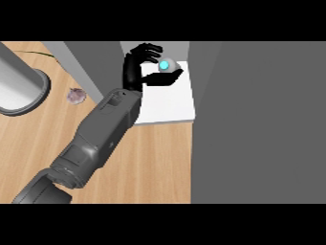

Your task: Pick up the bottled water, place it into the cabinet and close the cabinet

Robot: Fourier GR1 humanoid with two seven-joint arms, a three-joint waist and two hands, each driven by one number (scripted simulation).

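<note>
Wooden counter top (144, 162), light brown grain, spans the lower left. A grey cylindrical column (10, 81) with a flared base stands at the counter's left edge. A large flat grey panel (271, 124) covers the right side. Lighting is even.

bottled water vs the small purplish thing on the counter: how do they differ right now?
The bottled water is pale grey with a light blue cap; the purplish object is dull mauve. The bottled water sits between the curled fingers and thumb of a hand over the cabinet's white shelf; the purplish object lies untouched on the wooden counter, beside the grey cylinder's base. Both look small.
</note>
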